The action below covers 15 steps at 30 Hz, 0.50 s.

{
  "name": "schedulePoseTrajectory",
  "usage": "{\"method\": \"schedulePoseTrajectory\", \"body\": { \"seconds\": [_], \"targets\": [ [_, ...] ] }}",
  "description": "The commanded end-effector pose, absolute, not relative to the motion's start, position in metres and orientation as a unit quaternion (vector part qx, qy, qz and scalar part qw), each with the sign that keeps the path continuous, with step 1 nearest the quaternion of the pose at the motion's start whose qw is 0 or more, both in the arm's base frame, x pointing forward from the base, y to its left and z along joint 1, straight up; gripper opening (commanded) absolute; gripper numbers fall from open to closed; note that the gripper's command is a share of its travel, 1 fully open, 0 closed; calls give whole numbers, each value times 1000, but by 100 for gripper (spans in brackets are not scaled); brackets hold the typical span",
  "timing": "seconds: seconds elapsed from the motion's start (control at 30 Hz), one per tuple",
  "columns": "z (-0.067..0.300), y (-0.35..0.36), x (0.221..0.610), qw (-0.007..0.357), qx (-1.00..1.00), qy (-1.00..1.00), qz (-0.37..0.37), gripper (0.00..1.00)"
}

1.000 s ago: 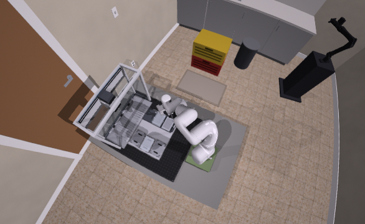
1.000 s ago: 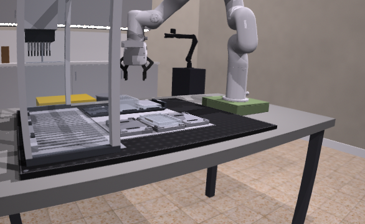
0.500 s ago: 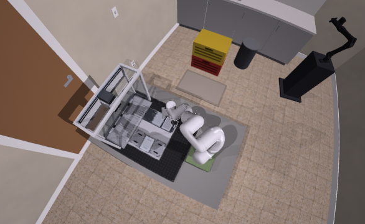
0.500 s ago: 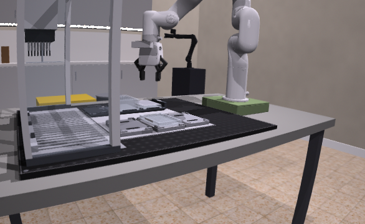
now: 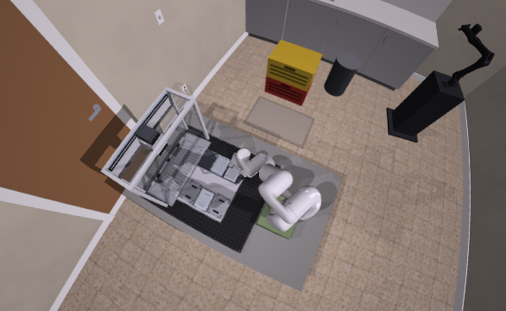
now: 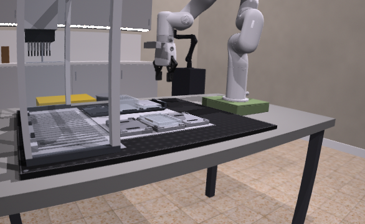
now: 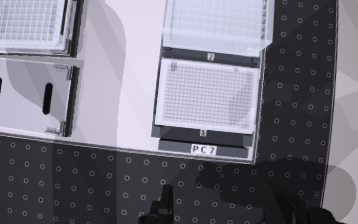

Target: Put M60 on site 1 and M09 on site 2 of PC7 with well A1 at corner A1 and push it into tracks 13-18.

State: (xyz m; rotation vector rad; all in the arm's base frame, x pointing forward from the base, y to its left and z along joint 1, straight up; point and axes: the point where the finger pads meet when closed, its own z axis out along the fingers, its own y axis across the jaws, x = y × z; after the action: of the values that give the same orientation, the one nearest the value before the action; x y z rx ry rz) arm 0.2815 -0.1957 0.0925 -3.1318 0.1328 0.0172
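The plate carrier PC7 (image 5: 206,160) (image 6: 95,109) (image 7: 182,53) lies on the white apron (image 5: 218,180) (image 7: 140,75), its far end toward the rails (image 5: 175,168) (image 6: 65,130). M60 (image 5: 232,174) (image 6: 148,104) (image 7: 207,95) lies on site 1 beside the handle (image 7: 203,149). M09 (image 5: 219,165) (image 6: 127,101) (image 7: 215,22) is on site 2. Site 3 looks bare. M06 (image 5: 204,199) (image 6: 162,119) (image 7: 22,22) is in nest S2. The A1 corners are too small to read surely. My gripper (image 6: 164,77) (image 7: 218,202) is partly open, empty, high above the table near the handle end.
Empty nests S1 (image 5: 219,206) (image 6: 190,117) (image 7: 17,97) and S3 (image 5: 191,190) (image 6: 129,126) flank M06. Upright frame posts (image 6: 114,78) stand around the rails. A pipetting head (image 6: 40,35) hangs above them. The apron's edge runs close beside the carrier.
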Motion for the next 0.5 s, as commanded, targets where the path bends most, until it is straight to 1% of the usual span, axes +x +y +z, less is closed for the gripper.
{"method": "schedulePoseTrajectory", "body": {
  "seconds": [0.0,0.47],
  "targets": [
    [95,-194,280,0,-995,98,1,81],
    [92,-194,280,0,-995,98,1,81]
  ]
}}
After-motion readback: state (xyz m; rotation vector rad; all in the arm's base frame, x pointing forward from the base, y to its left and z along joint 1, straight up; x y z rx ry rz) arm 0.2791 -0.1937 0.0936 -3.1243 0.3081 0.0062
